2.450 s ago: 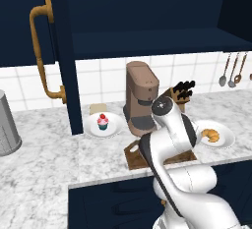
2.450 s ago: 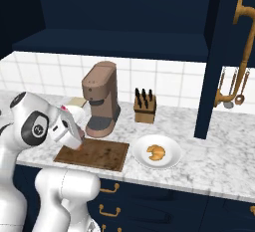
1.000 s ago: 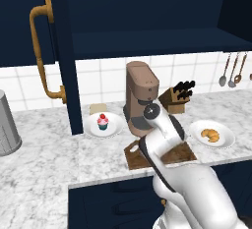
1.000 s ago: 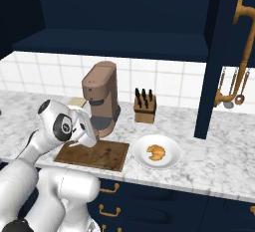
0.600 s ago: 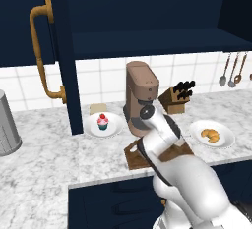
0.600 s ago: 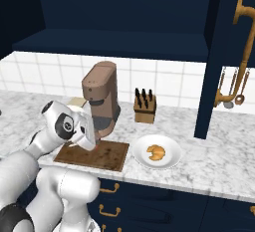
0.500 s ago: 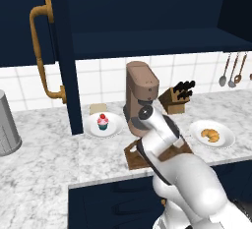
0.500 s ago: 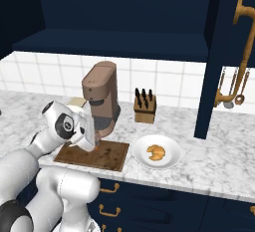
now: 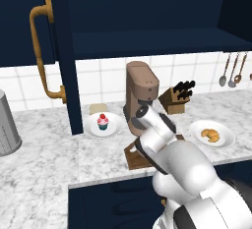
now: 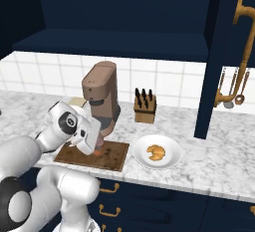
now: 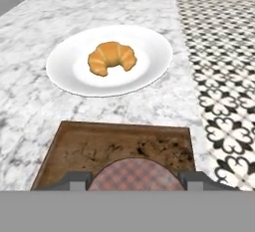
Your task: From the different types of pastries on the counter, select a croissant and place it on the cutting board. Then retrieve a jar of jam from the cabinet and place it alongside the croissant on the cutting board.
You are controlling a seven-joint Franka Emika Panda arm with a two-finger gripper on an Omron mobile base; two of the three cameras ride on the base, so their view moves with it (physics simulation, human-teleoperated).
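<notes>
No readable brand, label or writing anywhere here, not on the coffee machine (image 9: pixel 141 91), not on the jar.

The hand (image 10: pixel 97 148) is low over the cutting board (image 10: pixel 112 157), clenched around the jar of jam (image 11: pixel 135 174). In the hand view the jar sits between the 2 fingertips (image 11: pixel 74 180) and its top looks like a reddish-pink checked pattern, round. In the right base view you get an orange-brown sliver of it under the hand, right at the board's surface; can't tell if it's actually touching down.

The cutting board is dark brown wood, rectangular, with darker blotches, lying at the front edge of the desk (image 9: pixel 44 159) just in front of the coffee machine.

The croissant (image 11: pixel 111 57) is a small golden-brown crescent with ridged segments, on a white plate (image 11: pixel 150 45) just beside the board, toward the desk's front edge. So it's on the plate, not on the board.

The cupcake (image 9: pixel 103 122), pink frosting, red top, teal wrapper, has its own white plate (image 9: pixel 114 126) on the other side of the coffee machine, closer to the wall.

Cabinet door (image 9: pixel 61 51) is dark navy with a curved brass-orange handle (image 9: pixel 42 51) and stands swung open. A knife block (image 10: pixel 145 107) sits by the tiled wall.
</notes>
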